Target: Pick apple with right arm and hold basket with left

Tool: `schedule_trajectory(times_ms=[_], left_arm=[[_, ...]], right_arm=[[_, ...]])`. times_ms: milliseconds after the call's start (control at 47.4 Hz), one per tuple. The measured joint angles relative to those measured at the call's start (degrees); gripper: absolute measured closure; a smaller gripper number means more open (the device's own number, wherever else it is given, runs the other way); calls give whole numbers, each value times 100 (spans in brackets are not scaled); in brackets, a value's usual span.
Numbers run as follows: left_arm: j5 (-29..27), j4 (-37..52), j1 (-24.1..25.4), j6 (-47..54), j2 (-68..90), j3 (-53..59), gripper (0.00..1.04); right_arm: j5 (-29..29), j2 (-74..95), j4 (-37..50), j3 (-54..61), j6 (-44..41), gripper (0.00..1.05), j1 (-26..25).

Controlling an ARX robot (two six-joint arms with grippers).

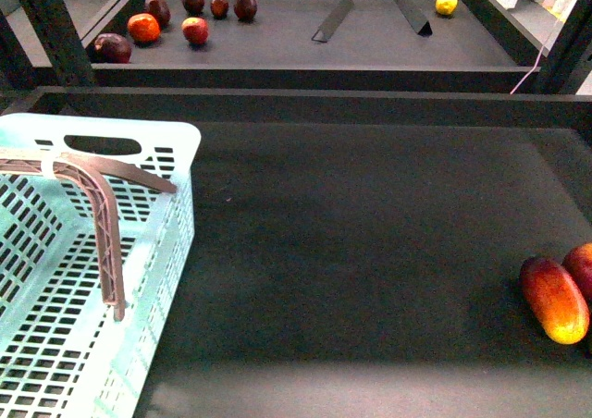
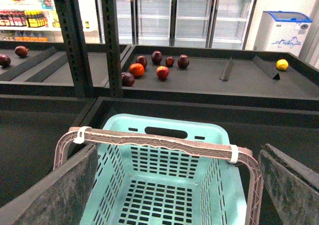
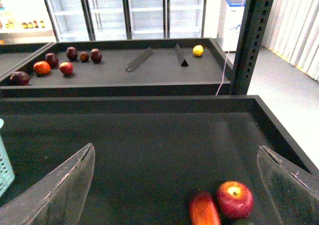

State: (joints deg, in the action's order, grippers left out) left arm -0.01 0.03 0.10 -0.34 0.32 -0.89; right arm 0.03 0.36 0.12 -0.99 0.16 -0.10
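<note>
While both arms hang clear, apple [image 3: 234, 199]: parked on the counter [image 1: 351, 252] well apart from the basket [image 1: 92, 288], right over at the opposite side. Red with a yellowish top, and nothing has hold of it.
Long fruit [image 3: 204, 211]: the red-and-yellow one, snug against the apple on the side nearer the basket. That's why I'd come down from above rather than sweep in from the basket's direction, or I'll shove both of them.
Right claw [image 3: 175, 148]: spread wide and empty, up off the counter and far from the basket. The apple shows between its fingers, closer to one than the other. Looks staged for the drop, I reckon.
Left claw [image 2: 179, 148]: also spread, pinching nothing, poised over the basket.
Basket handle [image 2: 159, 141]: the brown bar runs across the gap between the left claw's fingers [image 2: 55, 190]. I can't tell if it touches them. My guess is that's the intended hold point, to keep the basket from sliding.
Back shelf fruit [image 1: 195, 30]: small dark reds plus an orange one, beyond the basket and one level back. Not my target.
</note>
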Motion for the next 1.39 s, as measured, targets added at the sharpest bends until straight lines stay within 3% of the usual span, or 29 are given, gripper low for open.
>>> schedule_trajectory(times_ms=[696, 802, 971, 1140, 1393], left_arm=[[85, -72, 17, -26, 37, -17, 7], [1082, -1412, 264, -507, 977, -614, 7], [1956, -870, 839, -1950, 2476, -1379, 7], [2081, -105, 1134, -3324, 4192, -1733, 7], [1635, 1038, 741, -4964, 6669, -2413, 7]], right_arm=[[0, 0, 0, 0, 0, 9, 0], [-7, -2, 0, 0, 0, 9, 0], [-2, -4, 0, 0, 0, 9, 0], [-2, -4, 0, 0, 0, 9, 0], [-2, -4, -2, 0, 0, 9, 0]])
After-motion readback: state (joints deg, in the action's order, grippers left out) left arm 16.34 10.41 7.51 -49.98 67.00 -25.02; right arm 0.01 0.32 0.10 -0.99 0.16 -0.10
